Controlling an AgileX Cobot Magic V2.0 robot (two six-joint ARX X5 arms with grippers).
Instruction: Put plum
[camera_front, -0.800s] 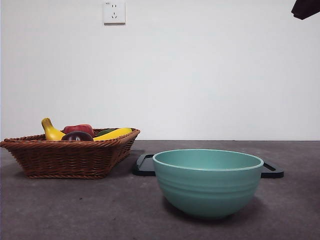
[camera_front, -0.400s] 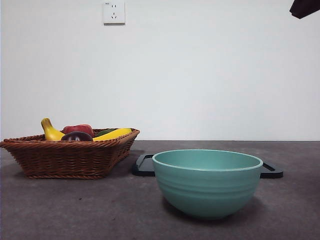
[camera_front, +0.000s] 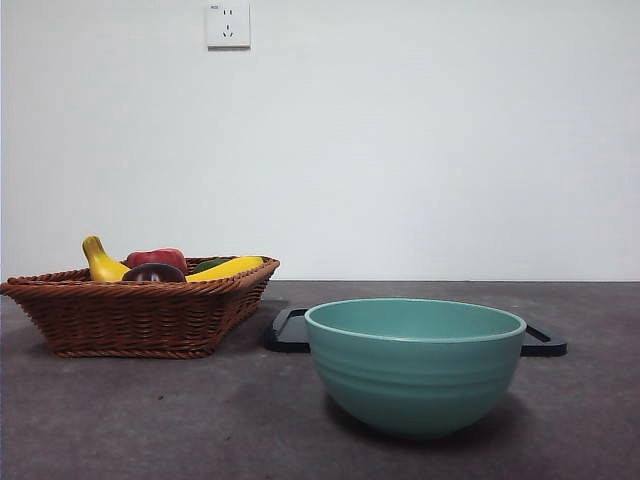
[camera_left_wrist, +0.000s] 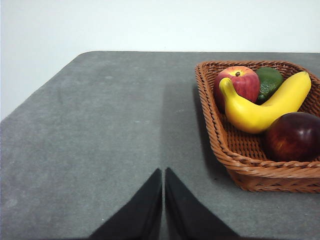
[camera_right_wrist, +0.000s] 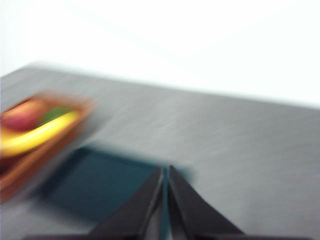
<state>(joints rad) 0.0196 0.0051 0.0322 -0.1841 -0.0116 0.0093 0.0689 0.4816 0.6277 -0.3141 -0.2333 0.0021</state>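
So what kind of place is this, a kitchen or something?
More likely a lab test bench than a kitchen: a bare white wall with a socket, a grey table, and staged props, a wicker basket of fruit and a teal bowl.

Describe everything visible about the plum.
The plum is a small round fruit with smooth, glossy skin, dark maroon and almost black in the front view. It lies whole in the woven basket near one rim, its side against the banana. Neither gripper touches it; the left gripper points at bare table beside the basket.
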